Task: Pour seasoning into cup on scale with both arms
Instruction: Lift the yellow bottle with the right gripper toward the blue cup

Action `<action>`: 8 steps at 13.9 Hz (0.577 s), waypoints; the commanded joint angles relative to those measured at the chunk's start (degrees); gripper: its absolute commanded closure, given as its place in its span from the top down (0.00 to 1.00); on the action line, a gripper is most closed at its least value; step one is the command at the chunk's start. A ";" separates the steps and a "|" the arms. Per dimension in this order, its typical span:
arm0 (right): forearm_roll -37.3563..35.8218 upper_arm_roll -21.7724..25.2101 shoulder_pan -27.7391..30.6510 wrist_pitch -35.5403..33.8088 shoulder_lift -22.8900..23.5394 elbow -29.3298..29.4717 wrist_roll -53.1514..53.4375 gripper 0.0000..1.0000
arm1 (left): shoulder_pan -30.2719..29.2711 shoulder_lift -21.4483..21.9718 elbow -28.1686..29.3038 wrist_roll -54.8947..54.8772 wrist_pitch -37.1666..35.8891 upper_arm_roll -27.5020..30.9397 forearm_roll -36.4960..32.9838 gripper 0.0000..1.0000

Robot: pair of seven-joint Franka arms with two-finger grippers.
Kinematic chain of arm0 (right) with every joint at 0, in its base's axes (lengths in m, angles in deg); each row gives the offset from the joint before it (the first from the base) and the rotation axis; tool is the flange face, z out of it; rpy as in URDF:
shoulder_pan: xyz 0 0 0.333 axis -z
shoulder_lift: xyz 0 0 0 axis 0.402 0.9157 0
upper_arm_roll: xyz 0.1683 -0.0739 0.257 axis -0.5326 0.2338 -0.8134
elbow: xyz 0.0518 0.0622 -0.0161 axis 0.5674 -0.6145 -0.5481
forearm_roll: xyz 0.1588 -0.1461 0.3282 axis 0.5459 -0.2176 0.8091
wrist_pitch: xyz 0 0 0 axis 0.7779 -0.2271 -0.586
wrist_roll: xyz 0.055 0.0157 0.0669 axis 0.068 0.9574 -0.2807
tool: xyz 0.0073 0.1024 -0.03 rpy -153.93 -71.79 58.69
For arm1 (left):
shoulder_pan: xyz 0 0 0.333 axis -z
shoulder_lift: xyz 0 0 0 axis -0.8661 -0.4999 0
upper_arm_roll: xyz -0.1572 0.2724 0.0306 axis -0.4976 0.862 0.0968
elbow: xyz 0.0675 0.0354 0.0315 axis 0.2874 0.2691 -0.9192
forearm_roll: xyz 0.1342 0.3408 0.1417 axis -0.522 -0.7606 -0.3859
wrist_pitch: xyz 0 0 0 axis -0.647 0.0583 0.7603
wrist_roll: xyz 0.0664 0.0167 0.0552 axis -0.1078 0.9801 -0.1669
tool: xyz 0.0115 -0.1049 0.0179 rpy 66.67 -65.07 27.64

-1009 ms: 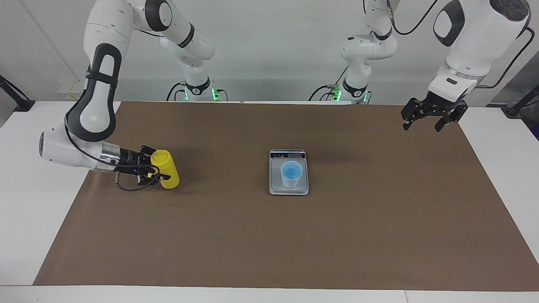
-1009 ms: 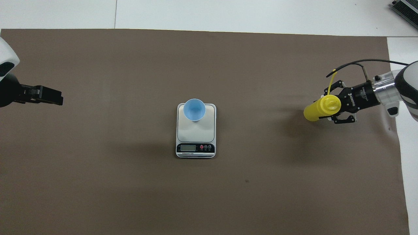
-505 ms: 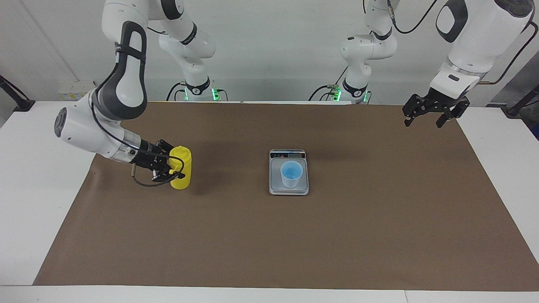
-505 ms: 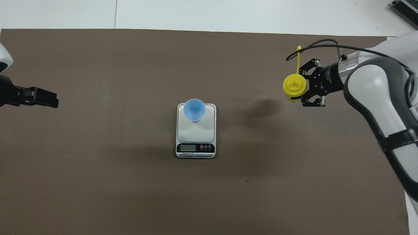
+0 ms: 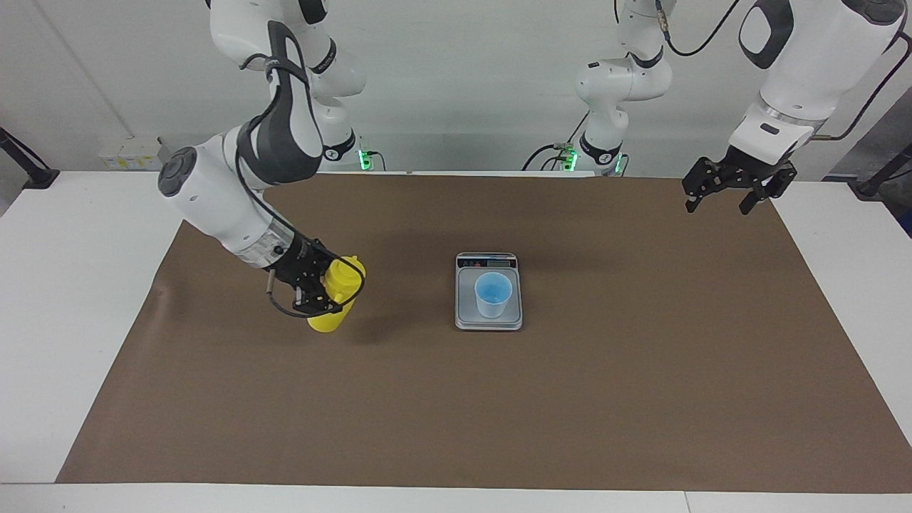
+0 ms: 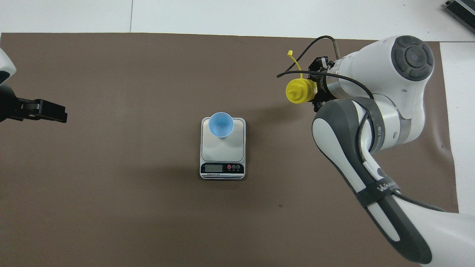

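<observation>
Brown paper mat (image 5: 570, 399) over a white table, with one scale, one cup, one bottle and my two grippers.

My right gripper (image 5: 318, 285) is clamped on the single yellow seasoning bottle (image 5: 337, 293), held in the air over the mat toward my right arm's end; its long axis leans, nozzle top tipped toward the scale (image 5: 489, 313), its tethered cap (image 6: 290, 54) hanging loose. The one pale blue cup (image 5: 493, 294) stands upright on the scale, mouth up. My left gripper (image 5: 728, 194) waits with fingers spread and empty, over the mat's edge.
</observation>
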 commanded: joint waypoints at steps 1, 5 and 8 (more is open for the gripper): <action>-10.23 0.25 -4.32 4.16 1.11 0.98 4.15 0.00 | -0.49 0.52 0.91 -0.67 0.69 -0.31 -0.20 1.00; -29.26 -0.02 -7.85 9.61 2.44 0.98 7.68 0.00 | -0.49 0.52 0.91 -0.67 0.69 -0.31 -0.29 1.00; -33.47 0.16 -11.19 10.24 3.40 1.24 9.86 0.00 | -0.49 0.60 0.99 -0.67 0.69 -0.31 -0.29 1.00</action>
